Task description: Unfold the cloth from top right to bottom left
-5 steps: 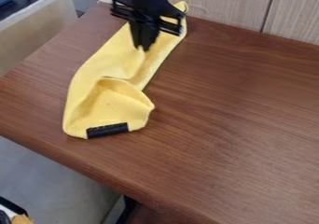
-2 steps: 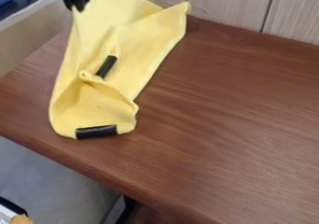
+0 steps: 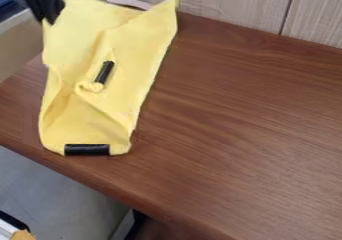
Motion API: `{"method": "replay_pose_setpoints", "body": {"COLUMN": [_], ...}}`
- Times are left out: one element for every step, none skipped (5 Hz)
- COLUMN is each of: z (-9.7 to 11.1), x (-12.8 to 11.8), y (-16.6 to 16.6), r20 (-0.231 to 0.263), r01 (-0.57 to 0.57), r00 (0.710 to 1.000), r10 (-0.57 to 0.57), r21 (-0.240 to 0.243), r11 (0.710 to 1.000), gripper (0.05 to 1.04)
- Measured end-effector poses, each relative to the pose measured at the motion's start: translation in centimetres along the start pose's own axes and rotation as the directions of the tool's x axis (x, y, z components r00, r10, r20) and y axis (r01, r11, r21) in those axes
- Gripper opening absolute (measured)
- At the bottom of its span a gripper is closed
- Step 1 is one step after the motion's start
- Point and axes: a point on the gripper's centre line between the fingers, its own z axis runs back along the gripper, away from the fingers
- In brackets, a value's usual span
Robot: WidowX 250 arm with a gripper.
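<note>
The claw (image 3: 51, 20), pinched closed, grips the creased yellow cloth (image 3: 137, 46) over the wood-grained table (image 3: 234, 109).

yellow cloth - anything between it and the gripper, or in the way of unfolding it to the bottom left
Nothing visible stands between the gripper and the yellow cloth; they meet at its upper left. Toward the bottom left I see no separate obstacle, just the cloth's own bunched fold beside the middle black strip.

Tool (image 3: 51, 21) — top cut off.
</note>
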Motion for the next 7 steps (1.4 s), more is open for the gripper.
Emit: {"method": "replay_pose_setpoints", "body": {"z": [-2.0,-2.3,-2.2,-2.0,0.0,3.5,6.5], "x": [-0.9,-1.5,-1.7,-1.7,-1.3,-0.6,0.2], "y": [1.6,2.7,2.6,2.6,2.7,2.7,2.1], "r20": [-0.054,-0.077,-0.088,-0.095,-0.060,0.033,0.082], "r01": [-0.043,-0.087,-0.087,-0.079,-0.091,-0.092,-0.071], "r00": [0.998,0.993,0.992,0.992,0.994,0.995,0.994], "r10": [0.043,0.088,0.088,0.080,0.092,0.091,0.066], "r21": [0.008,0.017,0.018,0.015,0.023,0.033,0.052], "r11": [0.999,0.996,0.996,0.997,0.996,0.995,0.996], "gripper": [0.237,0.503,0.814,1.007,1.005,0.999,0.999]}}
